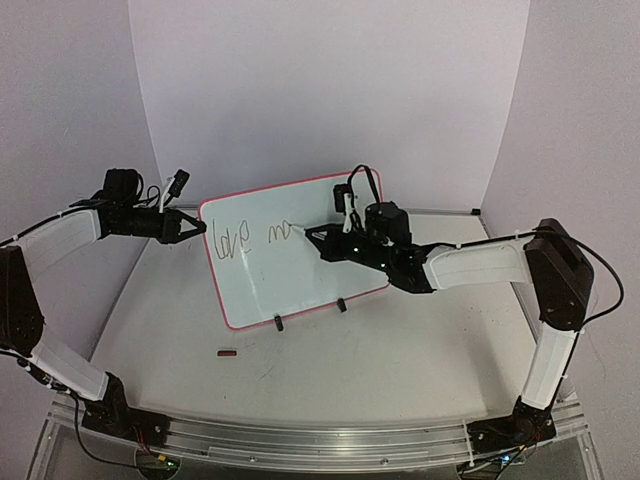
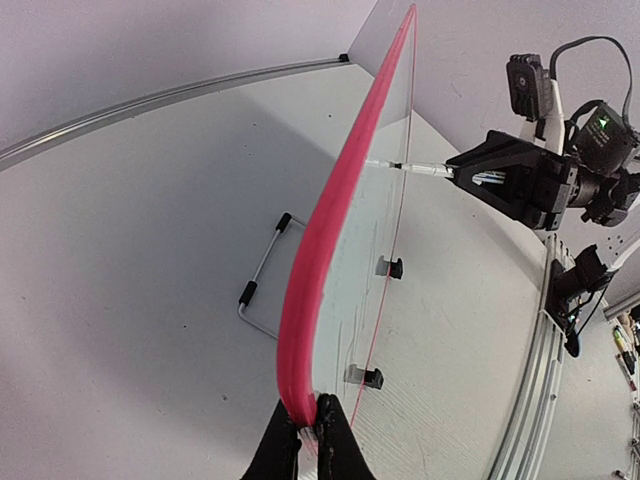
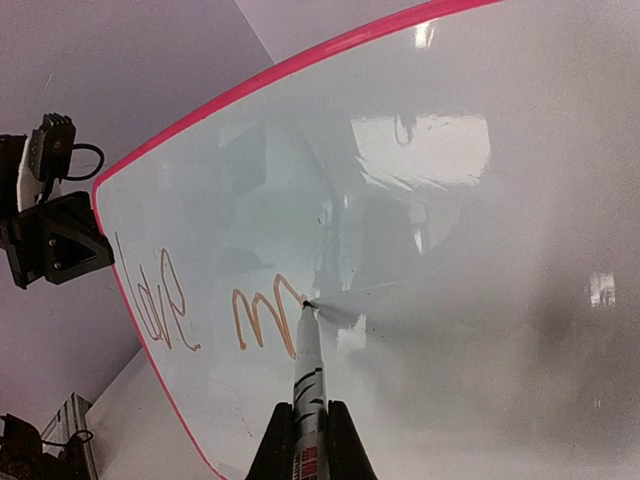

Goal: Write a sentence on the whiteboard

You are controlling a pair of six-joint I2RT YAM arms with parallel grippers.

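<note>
Right gripper (image 3: 308, 438) presses marker (image 3: 305, 350) against whiteboard (image 3: 470, 230).

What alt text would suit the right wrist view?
The right gripper holds a marker with its tip on the whiteboard, just after "love m" of the sentence. The left gripper sits at the board's pink-framed edge.
</note>
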